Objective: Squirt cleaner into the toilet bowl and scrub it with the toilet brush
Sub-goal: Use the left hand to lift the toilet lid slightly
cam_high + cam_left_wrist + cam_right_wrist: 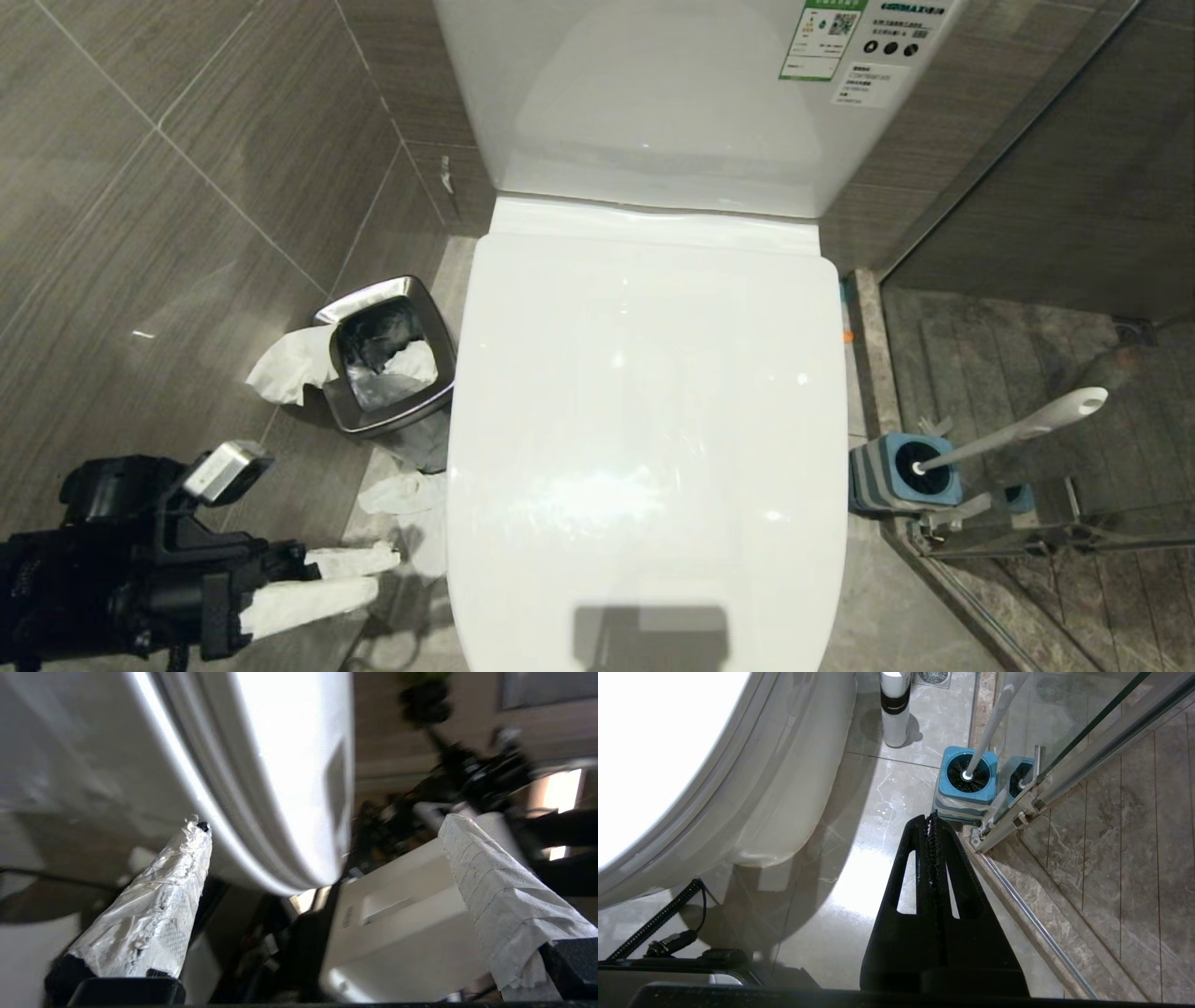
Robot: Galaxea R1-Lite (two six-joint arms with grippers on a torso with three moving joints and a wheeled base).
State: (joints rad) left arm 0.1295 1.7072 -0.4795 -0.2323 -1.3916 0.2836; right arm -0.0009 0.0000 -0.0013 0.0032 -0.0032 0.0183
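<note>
Left gripper fingers spread wide, empty, near-left of closed toilet lid; right gripper fingers pressed together near toilet brush in holder.

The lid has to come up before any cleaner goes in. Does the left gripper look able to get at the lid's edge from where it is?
Probably yes. The left gripper is open beside the closed toilet lid, fingers pointing at its side edge, with only crumpled tissue on the floor between.
</note>
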